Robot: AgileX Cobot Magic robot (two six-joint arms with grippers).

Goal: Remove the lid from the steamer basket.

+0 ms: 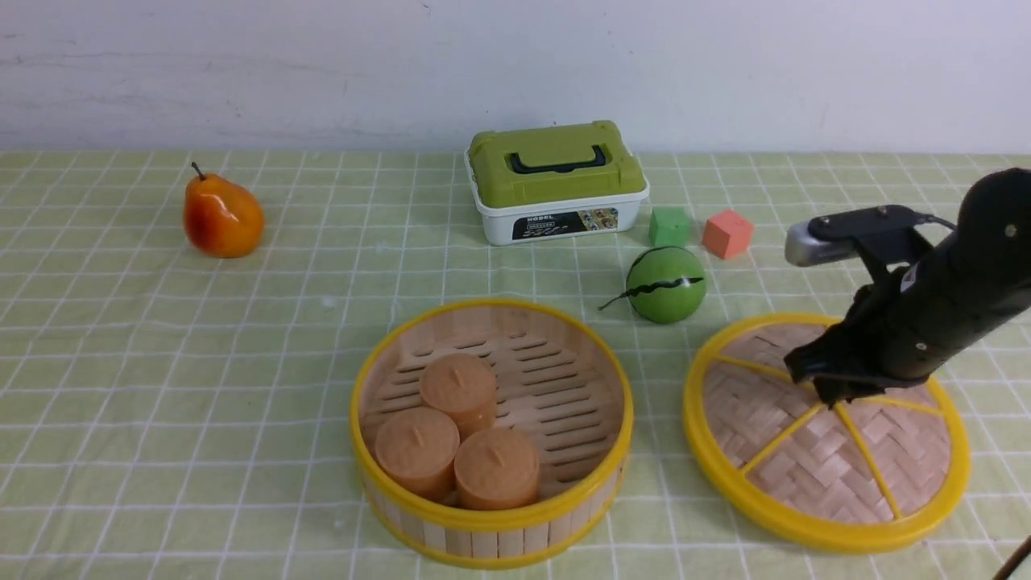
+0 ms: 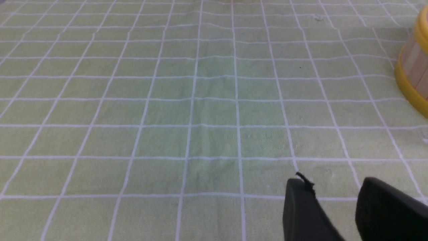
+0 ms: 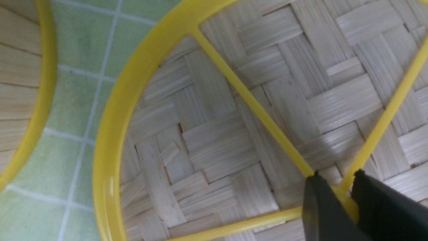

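Observation:
The steamer basket (image 1: 491, 522) stands uncovered at the front middle of the table, with three orange-brown round buns (image 1: 457, 387) inside. The lid (image 1: 793, 463) lies on the cloth just to the right of the basket, apart from it. My right gripper (image 1: 830, 395) is over the lid's centre. In the right wrist view its jaws (image 3: 337, 180) are shut on the yellow central knob where the lid's (image 3: 207, 140) spokes meet, and the basket wall (image 3: 20, 83) shows at the edge. My left gripper (image 2: 334, 187) is open and empty over bare cloth, left of the basket (image 2: 414, 70).
A pear (image 1: 223, 216) sits at the far left. A white box with a green handled top (image 1: 556, 181) stands at the back middle. A green cube (image 1: 670, 226), an orange-red cube (image 1: 727, 234) and a green ball (image 1: 666, 284) lie behind the lid.

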